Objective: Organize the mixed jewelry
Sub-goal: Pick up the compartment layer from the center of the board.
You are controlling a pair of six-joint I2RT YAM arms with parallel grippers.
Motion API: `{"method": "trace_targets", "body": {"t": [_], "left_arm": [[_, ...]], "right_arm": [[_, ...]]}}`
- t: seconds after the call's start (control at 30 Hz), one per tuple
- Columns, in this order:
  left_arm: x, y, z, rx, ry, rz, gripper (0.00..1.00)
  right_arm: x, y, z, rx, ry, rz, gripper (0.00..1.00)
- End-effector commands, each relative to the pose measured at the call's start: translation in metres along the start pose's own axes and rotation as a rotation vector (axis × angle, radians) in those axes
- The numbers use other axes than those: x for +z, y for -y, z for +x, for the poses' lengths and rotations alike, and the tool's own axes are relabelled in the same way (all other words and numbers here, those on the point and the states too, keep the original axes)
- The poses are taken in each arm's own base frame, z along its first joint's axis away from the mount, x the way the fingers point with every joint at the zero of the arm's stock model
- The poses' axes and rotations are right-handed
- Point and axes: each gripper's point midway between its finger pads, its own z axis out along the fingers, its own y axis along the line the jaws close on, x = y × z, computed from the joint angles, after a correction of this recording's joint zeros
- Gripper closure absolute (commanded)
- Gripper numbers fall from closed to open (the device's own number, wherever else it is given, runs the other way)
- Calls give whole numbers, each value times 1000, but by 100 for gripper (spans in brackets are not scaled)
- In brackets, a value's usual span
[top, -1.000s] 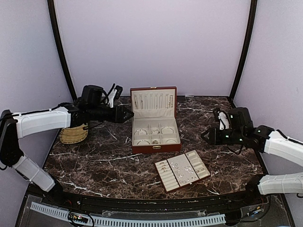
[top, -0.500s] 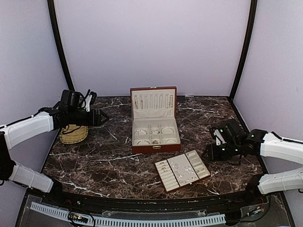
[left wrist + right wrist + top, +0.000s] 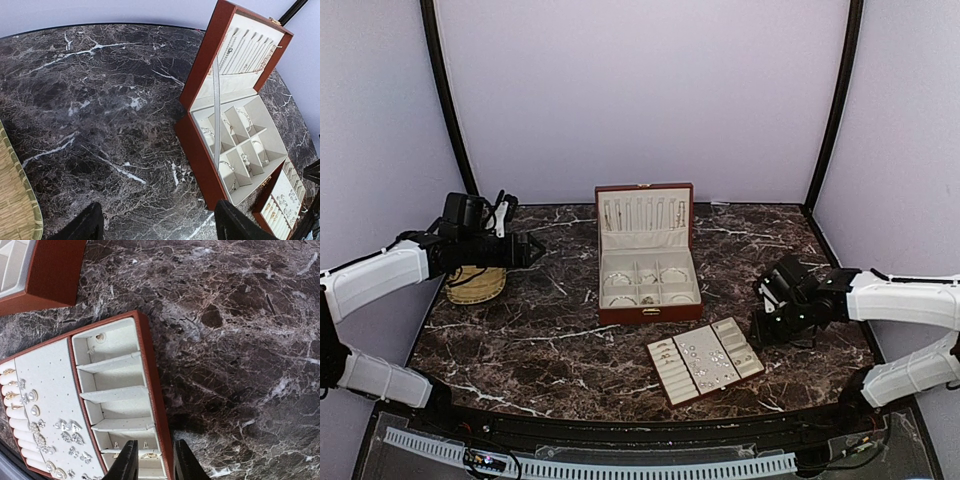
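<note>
Right gripper hangs over the tray's outer rim, fingers narrowly apart. Left gripper, fingers wide, is well apart from that tray, over open marble table.

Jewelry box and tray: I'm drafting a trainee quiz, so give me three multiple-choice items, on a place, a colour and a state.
1. Relative to the wooden box, the slotted tray lies: A) to its left; B) in front, toward the right; C) inside it.
2. The box's lining is: A) cream; B) black; C) green.
3. The box's lid is: A) shut; B) open, standing up; C) detached.

B, the top view shows the tray before the box's front wall; A, cream shows inside; B, the lid rises behind the compartments.
</note>
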Motion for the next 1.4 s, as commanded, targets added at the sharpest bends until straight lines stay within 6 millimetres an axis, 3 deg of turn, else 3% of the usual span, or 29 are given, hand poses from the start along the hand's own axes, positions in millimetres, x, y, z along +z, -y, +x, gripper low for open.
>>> {"method": "trace_targets", "body": {"t": [0.0, 0.37, 1.37], "left_arm": [[-3, 0, -2, 14, 15, 2, 21], [2, 1, 2, 3, -5, 15, 21], [6, 2, 6, -10, -28, 30, 21]], "right_arm": [[-2, -10, -21, -31, 60, -1, 75], [14, -13, -30, -86, 46, 33, 79], [34, 0, -18, -119, 2, 91, 87]]}}
